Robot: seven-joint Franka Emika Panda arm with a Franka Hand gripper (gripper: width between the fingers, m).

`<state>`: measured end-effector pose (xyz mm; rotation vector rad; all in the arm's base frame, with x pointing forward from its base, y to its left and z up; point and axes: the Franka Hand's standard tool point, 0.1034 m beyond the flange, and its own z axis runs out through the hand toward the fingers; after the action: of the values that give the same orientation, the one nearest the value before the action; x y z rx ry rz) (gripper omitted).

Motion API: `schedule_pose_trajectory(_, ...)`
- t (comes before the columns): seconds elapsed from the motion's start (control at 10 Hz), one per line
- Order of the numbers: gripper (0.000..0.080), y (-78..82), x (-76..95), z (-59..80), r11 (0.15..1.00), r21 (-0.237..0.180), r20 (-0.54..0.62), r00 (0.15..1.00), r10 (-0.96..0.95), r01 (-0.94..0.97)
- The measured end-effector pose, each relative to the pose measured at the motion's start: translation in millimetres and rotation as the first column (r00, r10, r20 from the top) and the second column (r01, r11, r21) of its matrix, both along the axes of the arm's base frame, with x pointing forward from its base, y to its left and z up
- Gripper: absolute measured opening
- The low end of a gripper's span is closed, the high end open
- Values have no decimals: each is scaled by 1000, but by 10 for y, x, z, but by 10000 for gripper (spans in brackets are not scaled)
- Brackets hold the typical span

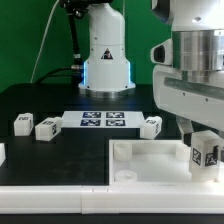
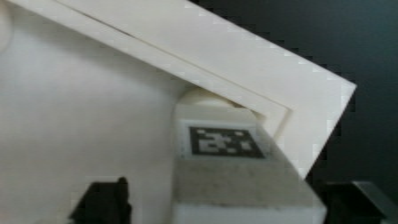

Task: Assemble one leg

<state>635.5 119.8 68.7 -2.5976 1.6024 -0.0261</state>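
The claw (image 2: 215, 205) is seen in the wrist view opening around a leg (image 2: 228, 165), one dark finger (image 2: 107, 203) on each side of the white block. On the leg's face a black-and-white square tag is carried; no readable writing is shown on it. In the exterior view the leg (image 1: 204, 152) is placed over the corner of the large white tray-like piece (image 1: 140, 165) toward the exterior view's right; whether it is seated there cannot be told.

Farther out on the black bench (image 1: 60, 105), the marker board (image 1: 102, 121) is laid flat near the middle, its tags printed in a grid. Beside its right end another leg (image 1: 152, 125) is set. Two more pegs (image 1: 45, 127) (image 1: 23, 122) are found toward the bench's left edge. At the far edge the robot base (image 1: 106, 50) is marked with a triangular warning label.
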Motion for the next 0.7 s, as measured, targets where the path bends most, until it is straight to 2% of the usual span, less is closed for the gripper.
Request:
schedule_pose_trajectory(0.1, 612, 12, 1, -18, 992, -9, 12, 992, 123, -123)
schedule_pose_trajectory(0.2, 638, 3, 5, -26, 970, -20, 23, 970, 241, -240)
schedule_pose_trajectory(0.4, 647, 14, 0, -34, 927, -34, 30, 927, 375, -374)
schedule_pose_trajectory(0.7, 649, 22, 33, -1, 756, -75, 33, 756, 654, -651)
